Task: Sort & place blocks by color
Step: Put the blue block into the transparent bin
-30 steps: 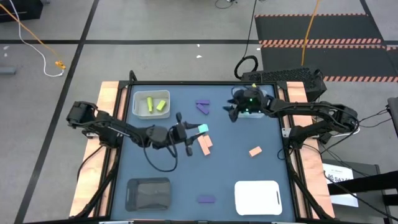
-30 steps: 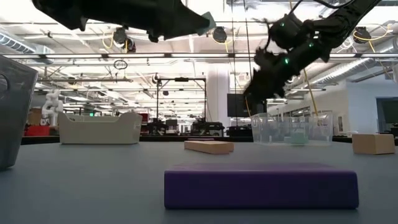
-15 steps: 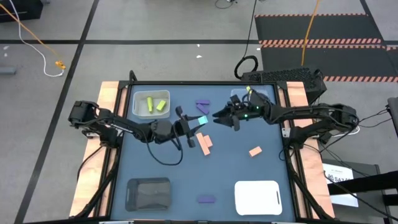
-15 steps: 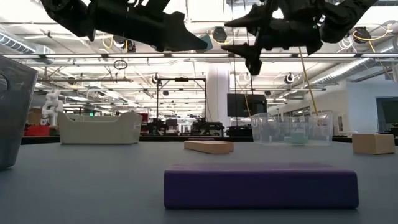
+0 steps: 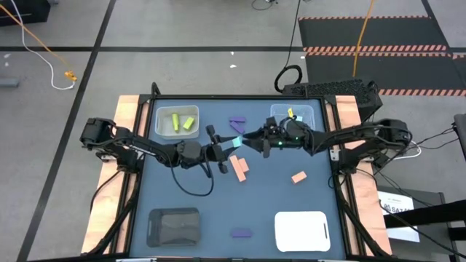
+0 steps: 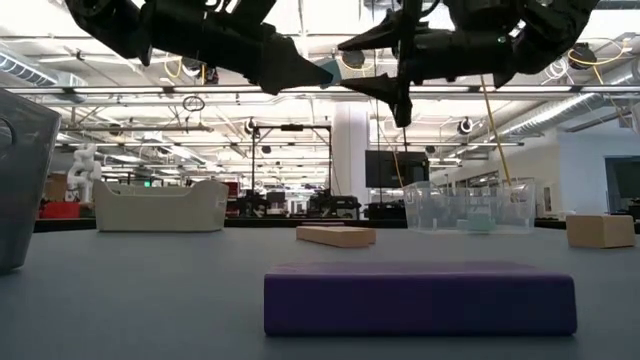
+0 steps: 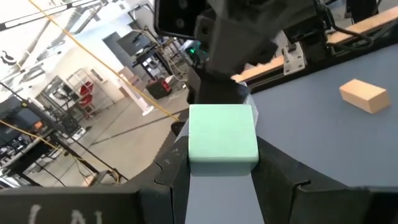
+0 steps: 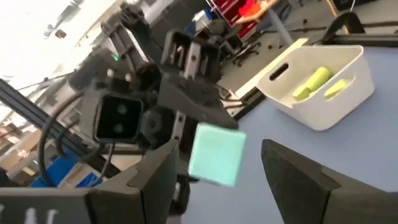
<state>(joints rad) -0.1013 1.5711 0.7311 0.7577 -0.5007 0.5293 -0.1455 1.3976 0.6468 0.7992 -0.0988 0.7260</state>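
A: Fingers first. Left gripper (image 5: 231,143) is clenched on a mint-teal cube (image 7: 222,142), held in the air above the middle of the table (image 5: 182,196). Right gripper (image 5: 250,137) faces it from three o'clock, fingers spread wide either side of the same cube (image 8: 216,153), not yet closed; looks like a hand-over.

B: Progress?

A: Judging by what lies where: two yellow-green blocks (image 5: 182,122) sit in the white tray (image 5: 161,115) at ten o'clock, a clear tray (image 5: 310,110) at one o'clock holds at least one small piece. Still loose: two salmon-orange bars (image 5: 239,168) at centre, another (image 5: 298,177) toward four o'clock, purple wedges (image 5: 237,124) at twelve, a purple bar (image 5: 241,233) at six. Roughly a third done, I'd say.

B: Any writing?

A: None legible
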